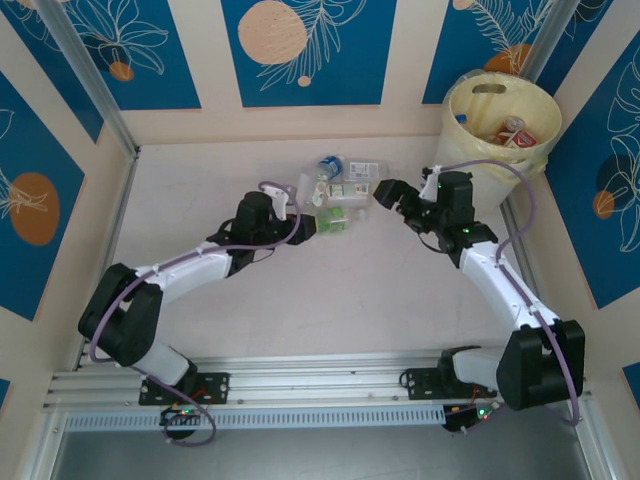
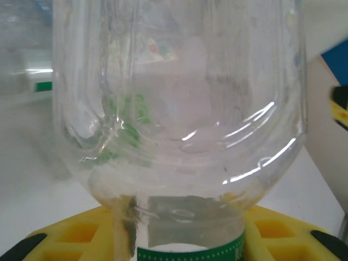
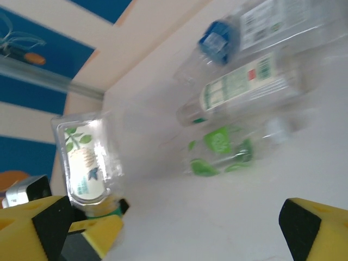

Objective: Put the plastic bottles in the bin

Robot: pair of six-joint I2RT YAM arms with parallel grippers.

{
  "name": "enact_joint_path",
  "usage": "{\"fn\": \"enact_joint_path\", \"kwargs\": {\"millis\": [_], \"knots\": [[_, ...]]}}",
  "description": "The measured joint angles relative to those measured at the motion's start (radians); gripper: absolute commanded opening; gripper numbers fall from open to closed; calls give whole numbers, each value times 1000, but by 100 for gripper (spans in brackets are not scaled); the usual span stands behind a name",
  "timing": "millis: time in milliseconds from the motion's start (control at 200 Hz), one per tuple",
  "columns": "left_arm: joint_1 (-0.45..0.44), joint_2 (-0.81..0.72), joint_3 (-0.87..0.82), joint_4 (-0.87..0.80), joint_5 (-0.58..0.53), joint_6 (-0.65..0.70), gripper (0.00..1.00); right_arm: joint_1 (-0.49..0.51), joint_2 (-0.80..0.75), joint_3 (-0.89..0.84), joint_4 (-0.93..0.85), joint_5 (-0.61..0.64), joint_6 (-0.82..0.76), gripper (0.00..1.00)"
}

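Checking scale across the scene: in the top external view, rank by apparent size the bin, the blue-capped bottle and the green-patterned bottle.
1. bin, by far largest.
2-3. blue-capped bottle and green-patterned bottle: roughly alike; their clear bodies fade into the table, so I won't rank them.

Both arms stretched forward and inward, tools near each other. Left tool (image 1: 308, 226) clamped tight on a bottle (image 2: 179, 109). Right tool (image 1: 386, 194) spread wide, nothing between its fingers.
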Motion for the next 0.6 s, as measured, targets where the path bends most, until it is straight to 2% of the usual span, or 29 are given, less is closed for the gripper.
{"fn": "enact_joint_path", "kwargs": {"millis": [265,445,600], "knots": [[-142,0,40,-44,-57,161,0,128,127,32,146,-69,39,100],[-157,-1,40,-51,-58,222,0,164,213,88,214,-102,55,100],[-159,-2,40,-51,-64,230,0,193,253,126,213,-62,54,96]]}}
